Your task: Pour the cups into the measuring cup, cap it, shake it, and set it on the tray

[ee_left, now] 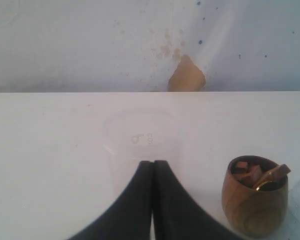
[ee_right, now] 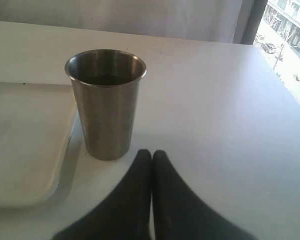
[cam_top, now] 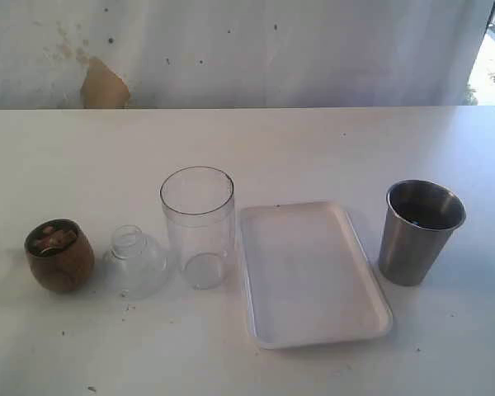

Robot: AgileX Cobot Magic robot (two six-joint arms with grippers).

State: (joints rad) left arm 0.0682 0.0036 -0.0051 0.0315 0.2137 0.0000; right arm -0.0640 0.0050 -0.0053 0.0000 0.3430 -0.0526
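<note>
Left gripper (ee_left: 153,163) and right gripper (ee_right: 151,152) both closed, empty; frosted cup (ee_left: 126,159) embossed print too blurry to read.

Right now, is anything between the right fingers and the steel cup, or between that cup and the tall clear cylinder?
Nothing visible separates the right fingers from the steel tumbler, only bare table. Between the tumbler and the measuring cup lies the low white tray.

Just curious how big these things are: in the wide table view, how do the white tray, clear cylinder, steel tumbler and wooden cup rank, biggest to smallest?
1. white tray
2. clear cylinder and steel tumbler: they look about alike, so no ranking between them
3. wooden cup
</note>
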